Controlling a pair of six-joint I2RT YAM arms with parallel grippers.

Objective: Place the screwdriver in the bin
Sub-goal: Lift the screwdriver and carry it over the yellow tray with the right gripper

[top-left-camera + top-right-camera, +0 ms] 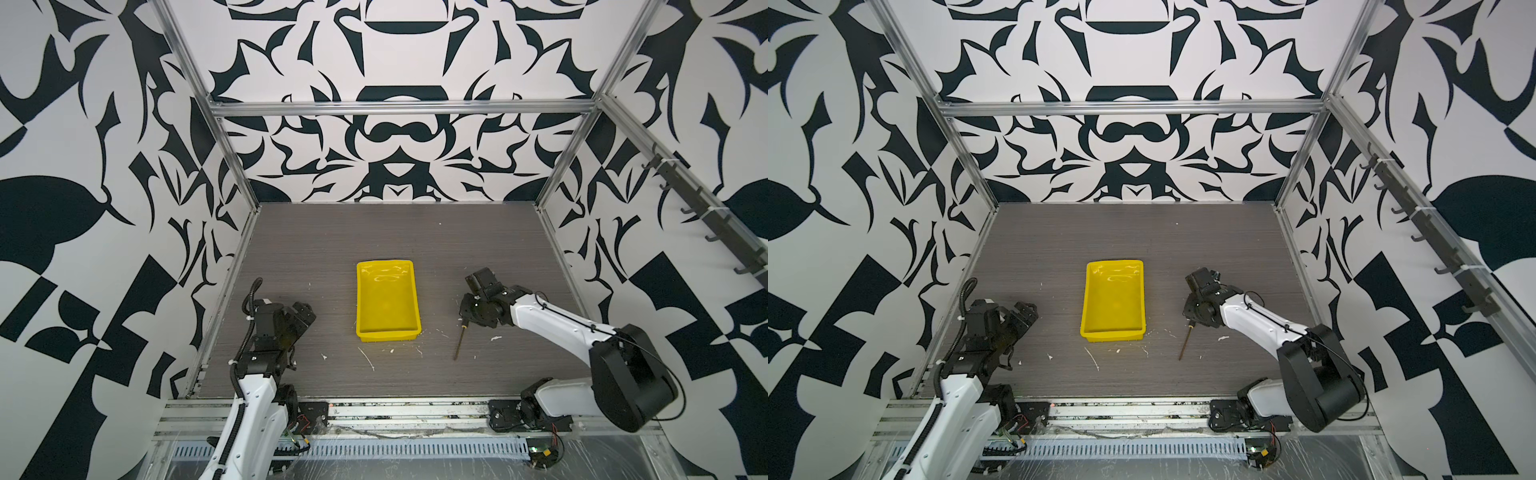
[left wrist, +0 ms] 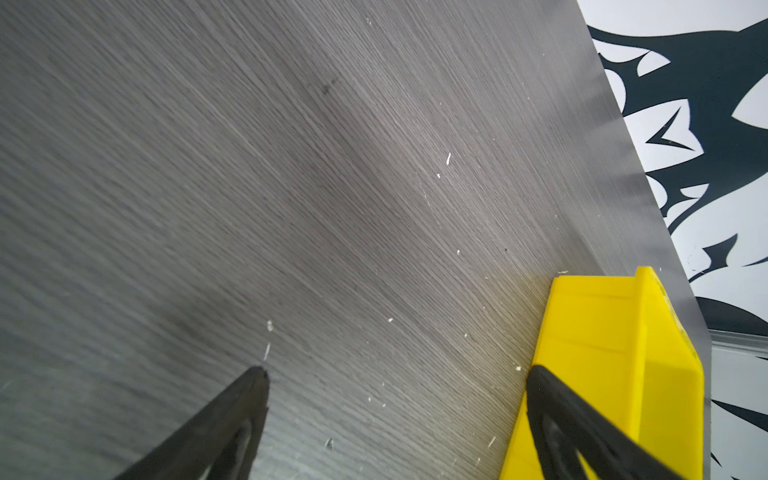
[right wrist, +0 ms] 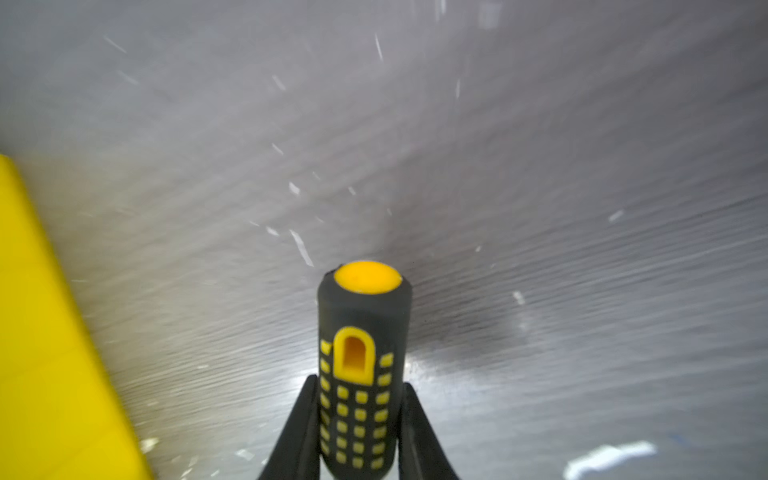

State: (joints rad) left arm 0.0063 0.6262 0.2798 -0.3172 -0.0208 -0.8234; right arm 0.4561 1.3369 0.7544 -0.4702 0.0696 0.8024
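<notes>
The slim screwdriver [image 3: 360, 374], with a black handle dotted yellow and a thin dark metal shaft, lies between the shallow glossy yellow plastic bin [image 1: 388, 334] and the right edge of the grey wood-grain worktop [image 1: 374, 232]. It is clear of the bin, its shaft pointing toward the front edge. The right gripper [image 3: 359, 384] pinches the handle. We judge the tool light and rigid, its shaft slippery, so the textured handle is the sound hold. The left gripper [image 2: 397, 372], jaws spread and empty, waits toward the left edge.
</notes>
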